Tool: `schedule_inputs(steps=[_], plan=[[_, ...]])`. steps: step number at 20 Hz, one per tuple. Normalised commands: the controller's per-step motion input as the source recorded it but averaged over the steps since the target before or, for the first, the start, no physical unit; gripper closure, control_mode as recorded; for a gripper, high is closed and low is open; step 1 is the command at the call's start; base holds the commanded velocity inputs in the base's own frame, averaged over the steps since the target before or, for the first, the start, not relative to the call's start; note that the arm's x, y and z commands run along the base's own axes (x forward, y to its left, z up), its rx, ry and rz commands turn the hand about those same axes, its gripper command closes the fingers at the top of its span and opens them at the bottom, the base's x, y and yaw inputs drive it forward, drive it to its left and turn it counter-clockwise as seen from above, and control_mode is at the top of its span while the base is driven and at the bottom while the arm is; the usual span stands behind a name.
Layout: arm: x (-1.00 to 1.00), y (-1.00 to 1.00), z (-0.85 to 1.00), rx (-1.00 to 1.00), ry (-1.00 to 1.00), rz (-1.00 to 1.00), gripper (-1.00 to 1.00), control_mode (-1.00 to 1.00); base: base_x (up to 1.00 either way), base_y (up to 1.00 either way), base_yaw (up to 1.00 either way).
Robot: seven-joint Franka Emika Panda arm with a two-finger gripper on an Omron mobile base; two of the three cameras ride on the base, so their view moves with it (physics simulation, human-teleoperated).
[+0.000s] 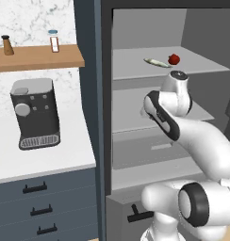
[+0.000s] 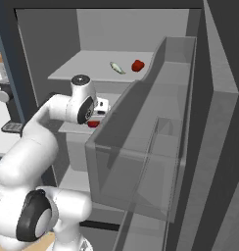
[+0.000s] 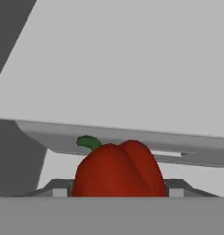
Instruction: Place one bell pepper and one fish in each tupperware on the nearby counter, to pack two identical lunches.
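Gripper (image 2: 95,119) straddles red bell pepper (image 3: 117,170) under fridge shelf (image 3: 132,69).

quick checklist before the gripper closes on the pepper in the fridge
1. Target in front of the hand: ok. A red bell pepper with a green stem sits centred and close in the hand view.
2. Pepper between the fingers: ok. The fingertips show on either side of it at the bottom of that view.
3. Gripper on the middle fridge shelf: ok, the hand is over it with red showing beneath.
4. Grip made: cannot tell, though the fingers touch the pepper on both sides.
5. Remaining stock: ok. Another pepper and a fish lie on the upper shelf.
6. Counter free for drop-off: cannot tell; no tupperware in sight, just a coffee machine.
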Motion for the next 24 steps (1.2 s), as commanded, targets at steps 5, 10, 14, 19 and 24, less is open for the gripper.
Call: schedule_inputs(steps=[5, 10, 14, 19, 24], plan=[[-1.0, -0.03, 0.04, -0.01, 0.26, 0.0, 1.0, -1.0, 0.0, 0.0, 0.0], [-0.96, -0.09, -0.31, 0.0, 0.02, 0.0, 1.0, -1.0, 0.0, 0.0, 0.0], [-0.58, 0.0, -0.02, 0.0, 0.0, 0.0, 1.0, -1.0, 0.0, 0.0, 0.0], [-0.47, 0.0, 0.0, 0.0, 0.0, 0.0, 1.0, -1.0, 0.0, 0.0, 0.0], [0.0, 0.0, 0.0, 0.0, 0.0, 0.0, 1.0, 1.0, -0.59, 0.24, 0.0]])
